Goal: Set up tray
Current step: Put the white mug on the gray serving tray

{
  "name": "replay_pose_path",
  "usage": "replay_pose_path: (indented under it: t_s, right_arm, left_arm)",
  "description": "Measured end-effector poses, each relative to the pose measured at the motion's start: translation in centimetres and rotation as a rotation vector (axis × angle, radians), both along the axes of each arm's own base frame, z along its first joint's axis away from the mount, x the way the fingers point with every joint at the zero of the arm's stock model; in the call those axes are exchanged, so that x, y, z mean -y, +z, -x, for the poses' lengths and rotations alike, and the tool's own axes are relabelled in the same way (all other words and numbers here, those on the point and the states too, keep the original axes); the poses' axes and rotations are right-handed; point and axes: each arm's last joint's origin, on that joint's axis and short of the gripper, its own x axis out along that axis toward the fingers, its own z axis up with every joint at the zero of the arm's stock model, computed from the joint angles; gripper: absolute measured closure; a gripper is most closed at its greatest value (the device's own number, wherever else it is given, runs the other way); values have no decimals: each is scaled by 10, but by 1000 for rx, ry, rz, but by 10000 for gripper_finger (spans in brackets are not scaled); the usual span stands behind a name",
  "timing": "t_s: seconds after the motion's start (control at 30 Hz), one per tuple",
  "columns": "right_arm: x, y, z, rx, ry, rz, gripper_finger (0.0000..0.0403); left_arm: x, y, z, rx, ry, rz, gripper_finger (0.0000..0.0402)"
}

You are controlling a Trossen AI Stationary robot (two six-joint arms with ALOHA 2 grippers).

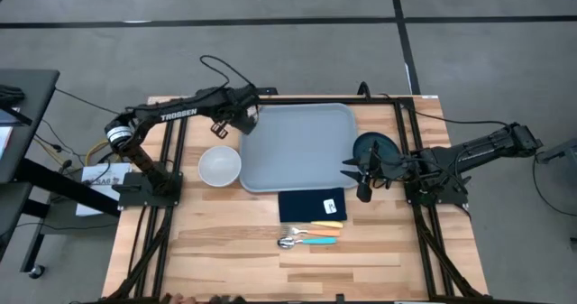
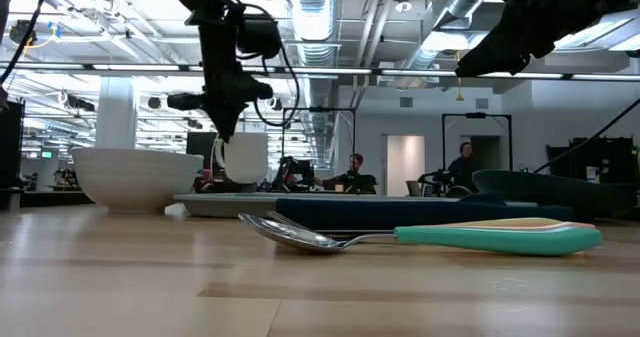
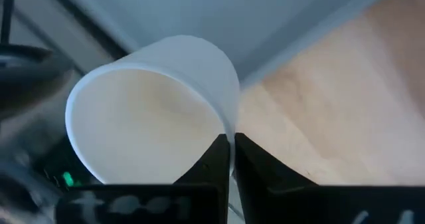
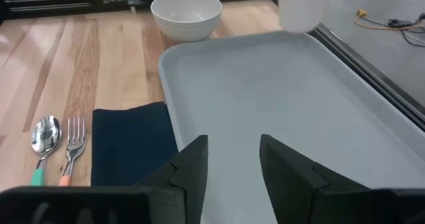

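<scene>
Grey concrete floor (image 1: 297, 2) crossed by dark tape lines spreads around the pale wooden tabletop (image 1: 225, 241). Overhead run silver ducts (image 2: 320, 17) and strip lights. Far back, people (image 2: 462, 167) sit near a white door (image 2: 405, 162).

White bowl (image 1: 219, 166), teal plate (image 1: 372, 148), navy napkin (image 1: 312, 205), spoon (image 1: 306, 242), fork (image 1: 314, 232).

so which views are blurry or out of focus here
Left wrist view: the white cup pinched in the left tool is soft and its surroundings smeared. Low view: the spoon is sharp, the foreground table blurred. Right wrist view: the tray is clear.
</scene>
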Motion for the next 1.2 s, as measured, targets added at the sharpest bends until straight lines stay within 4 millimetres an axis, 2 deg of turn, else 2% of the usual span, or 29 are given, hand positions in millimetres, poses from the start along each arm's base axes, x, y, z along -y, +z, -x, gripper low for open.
replay_pose_path:
  t_s: [0.17,0.3,0.8,1.2]
  right_arm:
    - [0,0,0,0,0,0,274]
    - [0,0,0,0,0,0,274]
    - [0,0,0,-3,6,11,274]
    - [0,0,0,-4,8,15,274]
  left_arm:
    - [16,-1,-9,-2,-124,51,401]
    - [21,-1,-12,30,-159,100,401]
    - [1,-1,-2,52,-116,108,401]
    - [-2,-1,-3,84,-118,120,401]
